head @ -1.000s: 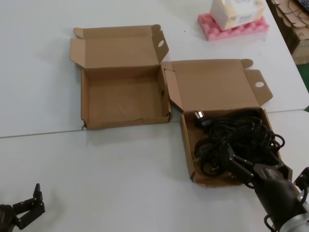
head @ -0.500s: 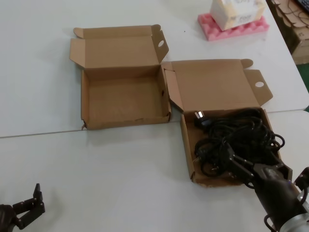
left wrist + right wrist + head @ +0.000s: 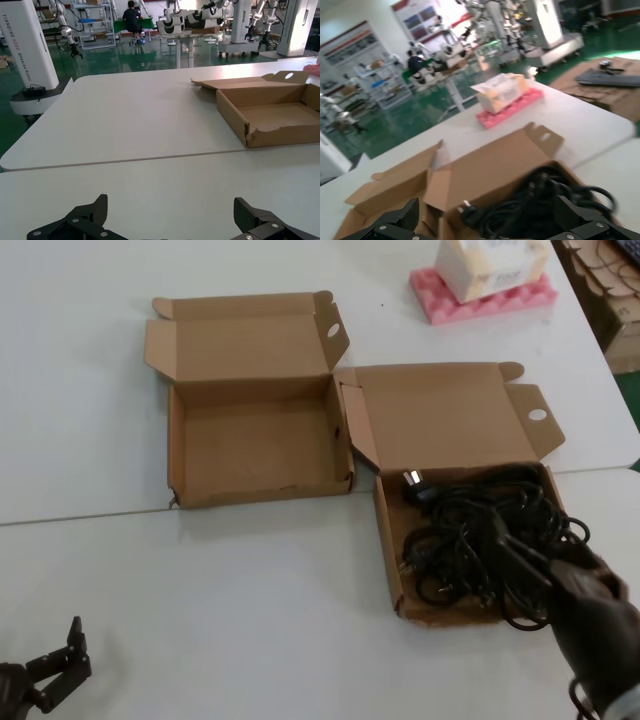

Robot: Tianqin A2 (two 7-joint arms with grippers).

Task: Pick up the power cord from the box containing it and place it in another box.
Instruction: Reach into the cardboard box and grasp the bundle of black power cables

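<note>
The left gripper [image 3: 50,672], a black two-fingered claw, sits parked at the near left corner of the white table [image 3: 250,570], well to the left of the full carton, its fingers spread wide and holding nothing.

Next comes the empty shallow brown cardboard box [image 3: 255,445], lid hinged back, with a frayed, slightly torn near-left corner; it stands just to the left of and slightly behind the full carton, their corners almost touching. Nothing lies in it.

The full carton [image 3: 388,540] is a matching shallow brown cardboard box with its lid open. The thin black power cord [image 3: 480,535] is bunched inside it, with its dark plug toward the hinge side; a few loops spill over the carton's right wall.

The right gripper [image 3: 520,555], black and on a dark wrist, hovers over the carton's near right corner, well above the tangle. In the right wrist view its fingers stand wide apart above the cord, so it seems not to have closed on anything.

Judging from this, the task is at its start: the grasp, the lift, the carry leftward and the drop into the empty box all remain.
</note>
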